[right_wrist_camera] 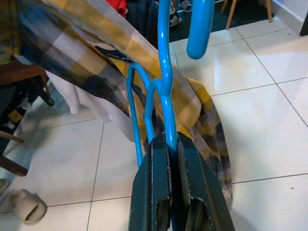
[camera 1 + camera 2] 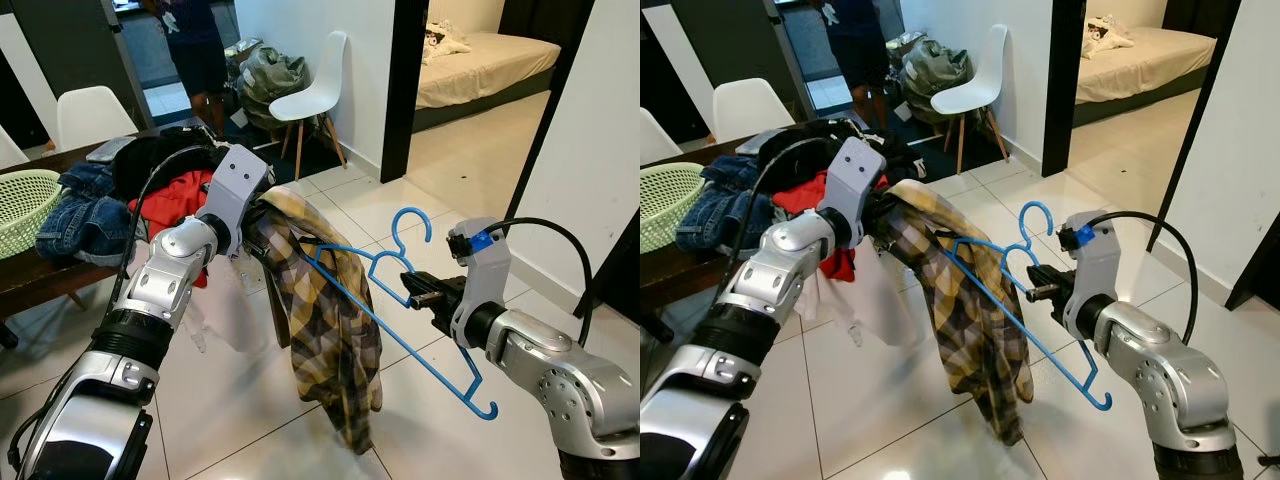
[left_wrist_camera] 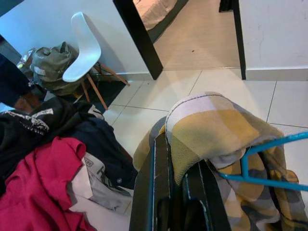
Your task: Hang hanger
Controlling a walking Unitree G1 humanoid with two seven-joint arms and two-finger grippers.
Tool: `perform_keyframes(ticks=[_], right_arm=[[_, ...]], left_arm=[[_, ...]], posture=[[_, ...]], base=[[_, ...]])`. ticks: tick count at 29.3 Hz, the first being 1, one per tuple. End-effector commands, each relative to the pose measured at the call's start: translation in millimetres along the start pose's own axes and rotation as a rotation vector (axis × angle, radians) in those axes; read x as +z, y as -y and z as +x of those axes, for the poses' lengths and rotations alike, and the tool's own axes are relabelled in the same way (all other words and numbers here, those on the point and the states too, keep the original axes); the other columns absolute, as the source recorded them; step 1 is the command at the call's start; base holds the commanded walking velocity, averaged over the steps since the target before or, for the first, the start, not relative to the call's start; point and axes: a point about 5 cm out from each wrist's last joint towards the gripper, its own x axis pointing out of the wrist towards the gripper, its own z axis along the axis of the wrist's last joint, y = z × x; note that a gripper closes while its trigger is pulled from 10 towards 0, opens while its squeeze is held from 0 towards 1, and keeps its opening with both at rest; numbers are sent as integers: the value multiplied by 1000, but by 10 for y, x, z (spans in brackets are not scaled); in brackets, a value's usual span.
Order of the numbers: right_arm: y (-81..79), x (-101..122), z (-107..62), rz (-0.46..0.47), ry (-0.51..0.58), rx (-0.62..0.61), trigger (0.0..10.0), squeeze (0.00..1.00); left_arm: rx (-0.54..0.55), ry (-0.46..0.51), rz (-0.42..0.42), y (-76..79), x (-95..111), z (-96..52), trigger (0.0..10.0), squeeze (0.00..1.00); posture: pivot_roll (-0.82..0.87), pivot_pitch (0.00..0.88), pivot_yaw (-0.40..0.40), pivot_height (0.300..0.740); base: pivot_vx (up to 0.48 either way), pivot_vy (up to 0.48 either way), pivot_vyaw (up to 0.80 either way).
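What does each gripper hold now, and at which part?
The right gripper clamps the blue plastic hanger at its neck, below the hook. The left gripper holds the yellow plaid shirt near its top.

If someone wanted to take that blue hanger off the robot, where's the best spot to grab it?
Probably the lower arm of the blue hanger, from the robot's right. It sticks out bare below the right gripper, which pinches the neck under the hook. The other arm is buried in the plaid shirt that the left gripper holds.
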Motion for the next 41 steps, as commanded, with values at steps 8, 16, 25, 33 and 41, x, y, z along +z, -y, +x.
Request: perform_keyframes(ticks=[8, 16, 25, 33, 41], right_arm=[[-606, 182, -46, -30, 179, 429, 10000, 0], [-672, 178, 100, -24, 174, 422, 10000, 0], [-457, -21, 254, -107, -12, 169, 10000, 0], [-197, 53, 253, -88, -17, -61, 10000, 0], [-116, 494, 265, -14, 254, -172, 10000, 0]], left_arm=[[24, 27, 33, -107, 74, -15, 10000, 0], [20, 28, 41, -120, 91, -16, 10000, 0], [19, 32, 36, -109, 105, -23, 10000, 0], [18, 32, 22, -71, 95, -26, 10000, 0], [-28, 39, -31, 161, 67, 26, 10000, 0]], posture=[[-156, 0, 106, 740], [-144, 0, 109, 740], [-133, 0, 102, 740], [-135, 0, 101, 740], [-140, 0, 99, 740]], base=[[0, 0, 0], [0, 0, 0], [0, 0, 0], [0, 0, 0], [0, 0, 0]])
